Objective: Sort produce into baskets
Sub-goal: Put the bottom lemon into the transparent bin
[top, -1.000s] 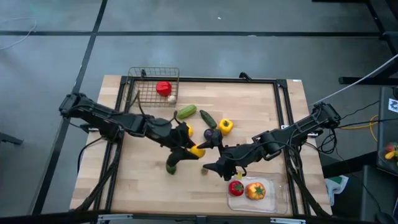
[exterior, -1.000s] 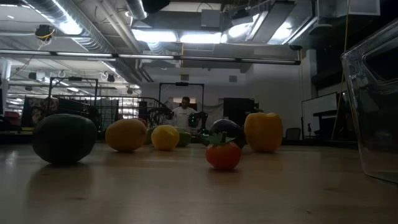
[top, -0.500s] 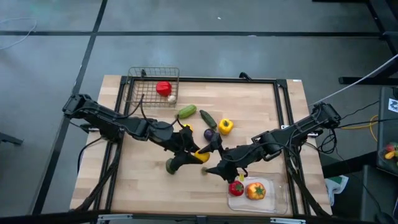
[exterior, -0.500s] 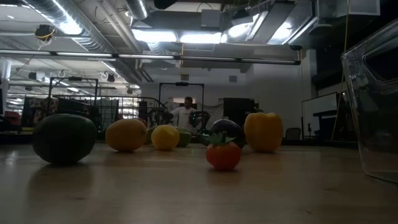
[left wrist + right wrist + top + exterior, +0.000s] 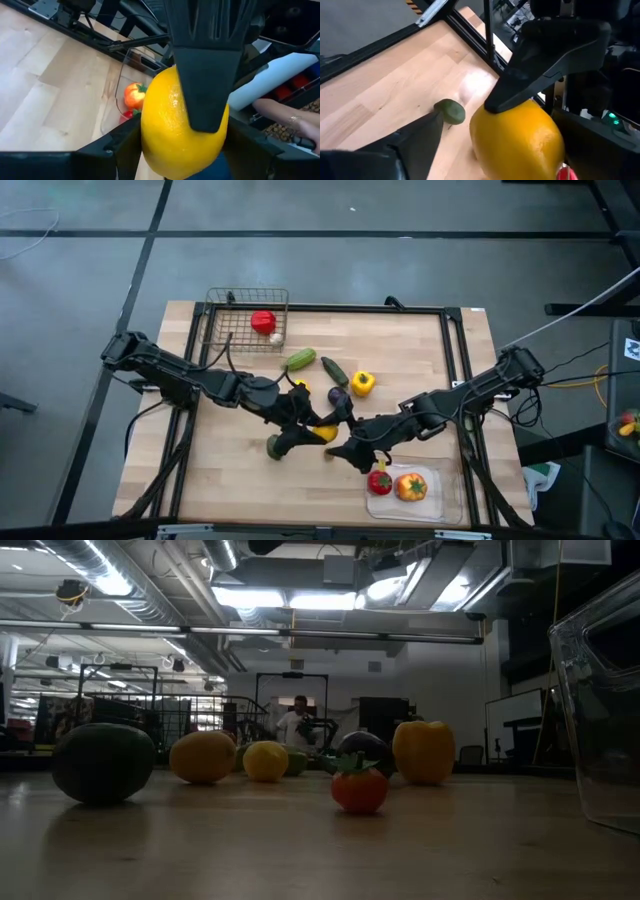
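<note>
My left gripper (image 5: 312, 426) is shut on a yellow lemon (image 5: 323, 430) above the middle of the table. My right gripper (image 5: 342, 448) is open just right of it. Its fingers (image 5: 422, 137) stand on either side of the lemon (image 5: 520, 135), with a gap on one side. A square wire basket (image 5: 222, 330) at the far left holds a red piece (image 5: 263, 322) and a white one (image 5: 276, 338). A clear tray (image 5: 443, 508) at the near right holds a red piece (image 5: 379, 482) and an orange one (image 5: 411, 487). Neither gripper shows in the low view. My left gripper pinches the lemon's two opposite sides (image 5: 150, 135) between its two fingers, coming from the table's left. The lemon is clear of the table. My right gripper has one finger (image 5: 202, 75) lying over the lemon; I cannot tell whether it touches.
Loose on the table are two green pieces (image 5: 300, 360) (image 5: 335, 372), a yellow pepper (image 5: 363, 383), a purple eggplant (image 5: 338, 395), a yellow piece (image 5: 300, 390), a dark green avocado (image 5: 275, 447) and a small tomato (image 5: 358, 788). A person's hand (image 5: 280, 112) shows beyond the table.
My left gripper has carried the lemon a little toward the table's right and near edges, closer to my right gripper.
</note>
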Motion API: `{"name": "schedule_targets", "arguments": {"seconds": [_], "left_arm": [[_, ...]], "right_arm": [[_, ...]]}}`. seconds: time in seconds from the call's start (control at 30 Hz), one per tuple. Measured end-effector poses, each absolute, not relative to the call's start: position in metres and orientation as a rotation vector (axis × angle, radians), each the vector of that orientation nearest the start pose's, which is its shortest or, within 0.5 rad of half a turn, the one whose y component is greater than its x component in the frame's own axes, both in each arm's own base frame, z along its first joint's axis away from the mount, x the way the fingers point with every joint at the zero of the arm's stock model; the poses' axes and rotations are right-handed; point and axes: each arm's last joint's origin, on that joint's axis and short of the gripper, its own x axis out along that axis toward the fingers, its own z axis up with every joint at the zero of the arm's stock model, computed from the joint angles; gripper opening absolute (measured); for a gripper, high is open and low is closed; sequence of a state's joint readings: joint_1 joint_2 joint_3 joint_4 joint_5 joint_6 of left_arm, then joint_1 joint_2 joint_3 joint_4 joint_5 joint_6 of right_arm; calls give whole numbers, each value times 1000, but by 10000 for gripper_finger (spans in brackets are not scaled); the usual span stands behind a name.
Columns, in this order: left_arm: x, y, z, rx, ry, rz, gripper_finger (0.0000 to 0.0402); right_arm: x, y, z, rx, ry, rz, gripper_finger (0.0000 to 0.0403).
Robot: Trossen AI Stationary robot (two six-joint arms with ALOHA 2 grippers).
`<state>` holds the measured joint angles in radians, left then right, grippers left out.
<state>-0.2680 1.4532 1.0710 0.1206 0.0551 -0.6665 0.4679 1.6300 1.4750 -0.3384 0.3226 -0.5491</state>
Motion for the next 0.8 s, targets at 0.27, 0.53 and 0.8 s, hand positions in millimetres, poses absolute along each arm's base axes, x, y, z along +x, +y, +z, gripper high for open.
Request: {"name": "schedule_targets", "arguments": {"seconds": [0.27, 0.53, 0.8], "left_arm": [[319, -90, 303, -588, 373, -223, 232], [319, -89, 302, -564, 380, -225, 232], [320, -87, 299, -537, 401, -214, 240]], "right_arm": [[339, 160, 338, -744, 422, 245, 262], [339, 160, 338, -749, 426, 243, 225], [339, 160, 336, -754, 437, 245, 229]]}}
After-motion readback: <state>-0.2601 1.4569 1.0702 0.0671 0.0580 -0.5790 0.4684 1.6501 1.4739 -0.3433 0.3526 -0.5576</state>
